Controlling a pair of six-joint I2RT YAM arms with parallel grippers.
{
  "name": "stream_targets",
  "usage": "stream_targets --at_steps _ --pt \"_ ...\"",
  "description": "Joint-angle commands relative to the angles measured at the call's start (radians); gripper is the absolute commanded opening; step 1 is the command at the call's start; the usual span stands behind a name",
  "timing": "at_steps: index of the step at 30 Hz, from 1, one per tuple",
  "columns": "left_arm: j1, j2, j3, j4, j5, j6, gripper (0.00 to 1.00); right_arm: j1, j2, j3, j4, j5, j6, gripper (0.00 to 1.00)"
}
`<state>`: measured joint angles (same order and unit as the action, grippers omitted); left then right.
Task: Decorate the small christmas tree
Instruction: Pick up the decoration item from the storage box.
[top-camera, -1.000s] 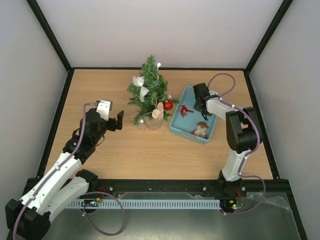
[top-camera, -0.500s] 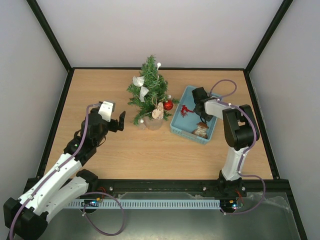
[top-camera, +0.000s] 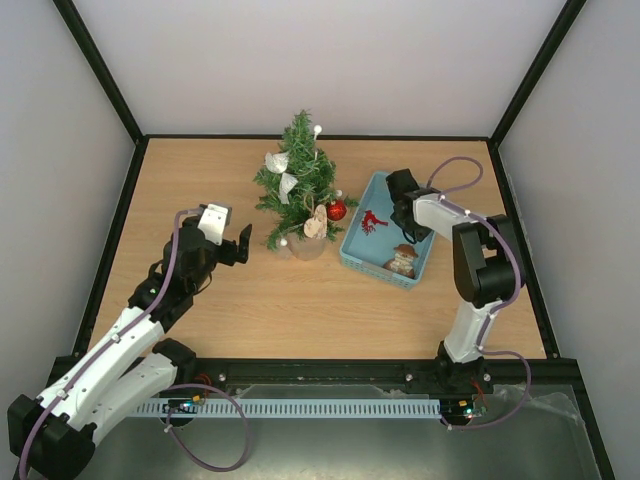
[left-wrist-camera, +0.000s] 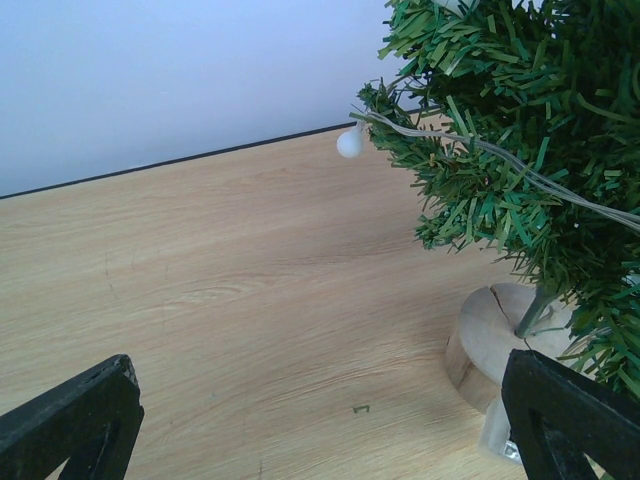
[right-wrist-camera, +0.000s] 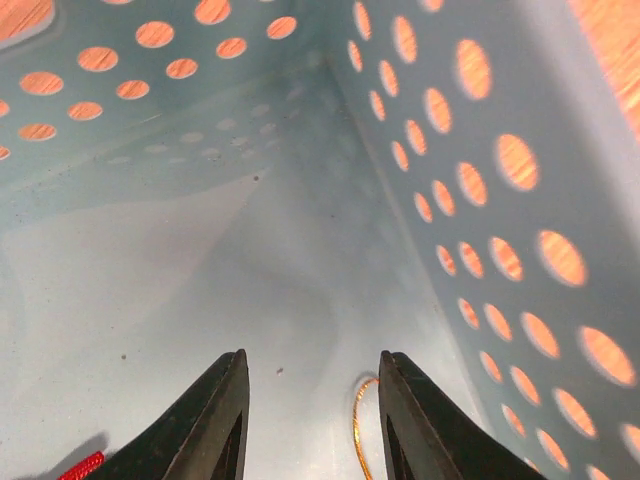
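Table (left-wrist-camera: 200, 270): we record pale wood grain, matt and smooth.
Small christmas tree (left-wrist-camera: 500, 120): bristly green needles, which we take for plastic, with a faint shine. The trunk stands in a wood slice (left-wrist-camera: 490, 345) that is raw, matt and cracked.
Bead (left-wrist-camera: 350, 143): white and smooth, on a pale glossy strand (left-wrist-camera: 560, 185).
Basket (right-wrist-camera: 300, 250): light blue plastic, perforated, smooth with a dull sheen.
Bauble (top-camera: 337, 210): red and glossy.
Right gripper (right-wrist-camera: 310, 360): we note matt black fingers (right-wrist-camera: 215, 420).
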<state>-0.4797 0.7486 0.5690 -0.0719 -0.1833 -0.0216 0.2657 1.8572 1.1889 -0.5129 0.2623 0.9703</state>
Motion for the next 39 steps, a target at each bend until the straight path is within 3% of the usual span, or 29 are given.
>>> stream_targets --at_steps 1,14,23,31,39 --pt "-0.005 -0.009 -0.011 0.029 0.011 0.015 0.99 -0.004 -0.043 0.007 -0.103 0.005 0.095 0.35" --pt "-0.007 -0.029 -0.018 0.027 0.008 0.025 0.99 -0.001 0.014 -0.065 0.002 -0.074 0.098 0.34" --pt "-0.007 -0.054 -0.027 0.025 0.002 0.047 0.99 0.0 0.061 -0.08 0.14 -0.185 0.001 0.02" --pt "-0.007 -0.06 -0.028 0.032 0.008 0.057 1.0 -0.001 -0.068 -0.17 0.413 -0.314 -0.215 0.02" --pt "-0.006 -0.063 -0.031 0.03 -0.01 0.062 0.99 -0.001 -0.188 -0.265 0.515 -0.299 -0.29 0.02"
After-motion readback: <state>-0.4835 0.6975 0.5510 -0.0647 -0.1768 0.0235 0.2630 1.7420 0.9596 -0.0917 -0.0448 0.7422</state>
